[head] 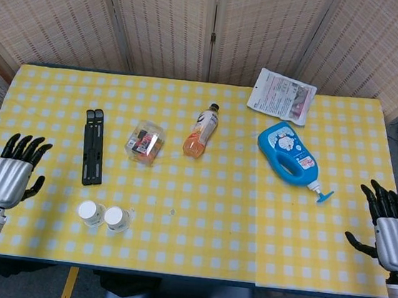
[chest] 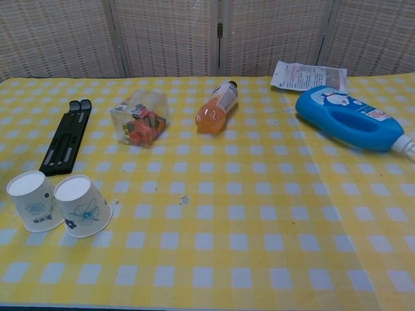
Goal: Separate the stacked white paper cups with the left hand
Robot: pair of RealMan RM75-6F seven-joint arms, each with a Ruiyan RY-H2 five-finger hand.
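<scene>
Two white paper cups stand upside down side by side near the table's front left: one cup [head: 91, 213] [chest: 33, 201] on the left and the other cup [head: 116, 218] [chest: 81, 205] touching or nearly touching it on the right. My left hand [head: 9, 178] hovers at the table's left edge, well left of the cups, fingers spread and holding nothing. At the table's right edge my right hand [head: 392, 236] is spread as well and holds nothing. Neither hand shows in the chest view.
A black folding stand [head: 93, 146] lies behind the cups. Further back are a clear box of small items [head: 146, 142], an orange drink bottle [head: 201, 131] on its side, a blue pump bottle [head: 290, 156] and a white packet [head: 283, 95].
</scene>
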